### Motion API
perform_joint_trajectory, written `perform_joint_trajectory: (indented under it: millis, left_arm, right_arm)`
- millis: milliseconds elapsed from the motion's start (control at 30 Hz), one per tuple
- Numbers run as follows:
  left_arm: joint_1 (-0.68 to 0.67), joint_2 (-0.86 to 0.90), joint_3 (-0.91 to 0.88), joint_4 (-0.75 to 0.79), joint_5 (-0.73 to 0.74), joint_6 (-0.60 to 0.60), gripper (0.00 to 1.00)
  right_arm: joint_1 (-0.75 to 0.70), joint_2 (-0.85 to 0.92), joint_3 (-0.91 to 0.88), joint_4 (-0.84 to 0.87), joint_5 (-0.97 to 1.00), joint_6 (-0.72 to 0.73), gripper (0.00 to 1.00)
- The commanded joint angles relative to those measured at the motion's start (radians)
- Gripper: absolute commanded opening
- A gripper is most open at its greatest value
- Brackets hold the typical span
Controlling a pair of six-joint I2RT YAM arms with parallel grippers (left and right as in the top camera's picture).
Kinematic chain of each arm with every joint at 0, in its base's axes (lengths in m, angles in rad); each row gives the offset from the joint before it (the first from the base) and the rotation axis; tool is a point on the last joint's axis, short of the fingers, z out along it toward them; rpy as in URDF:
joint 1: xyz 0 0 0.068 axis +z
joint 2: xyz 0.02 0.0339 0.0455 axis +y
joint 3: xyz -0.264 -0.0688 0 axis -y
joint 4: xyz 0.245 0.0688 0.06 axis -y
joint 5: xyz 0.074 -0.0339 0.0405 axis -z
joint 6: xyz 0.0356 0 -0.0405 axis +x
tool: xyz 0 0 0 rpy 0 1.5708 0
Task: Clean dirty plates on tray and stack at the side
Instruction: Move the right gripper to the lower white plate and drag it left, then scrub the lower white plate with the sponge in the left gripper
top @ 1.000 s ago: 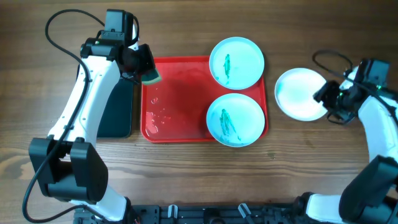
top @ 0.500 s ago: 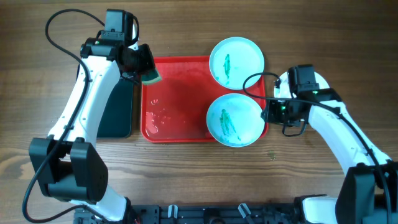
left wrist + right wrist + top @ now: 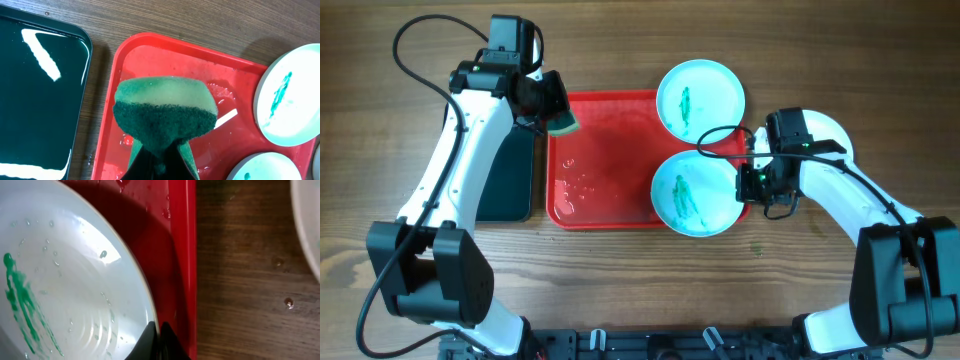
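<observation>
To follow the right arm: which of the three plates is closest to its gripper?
The blue plate on the tray's near half, lower in the overhead view. The right gripper is at its right rim; the other two lie farther off.

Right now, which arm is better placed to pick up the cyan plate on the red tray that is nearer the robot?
Right. The right gripper sits at that plate's right rim. The left gripper is at the tray's far left corner, holding a sponge.
</observation>
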Motion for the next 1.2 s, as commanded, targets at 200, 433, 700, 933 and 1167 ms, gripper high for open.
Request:
perform_joint_trajectory:
  millis: [200, 433, 700, 933, 1167]
  left_arm:
    - [0.000, 0.002, 0.002, -0.003, -0.010, -0.005, 0.04]
    - [0.000, 0.002, 0.002, -0.010, -0.010, -0.005, 0.04]
    - [-0.020, 0.005, -0.014, -0.029, -0.009, -0.072, 0.04]
    - [-0.084, 0.059, -0.026, -0.031, -0.010, -0.115, 0.04]
    - [-0.093, 0.079, -0.026, -0.032, -0.043, -0.114, 0.04]
  right_arm:
    - [0.332, 0.010, 0.200, 0.101, 0.081, 0.321, 0.04]
    - [0.397, 0.198, 0.242, 0.253, 0.081, 0.465, 0.04]
    - [0.381, 0.280, 0.266, 0.318, 0.067, 0.460, 0.27]
    - [0.379, 0.296, 0.266, 0.327, 0.062, 0.532, 0.04]
    - [0.369, 0.296, 0.267, 0.345, 0.025, 0.500, 0.39]
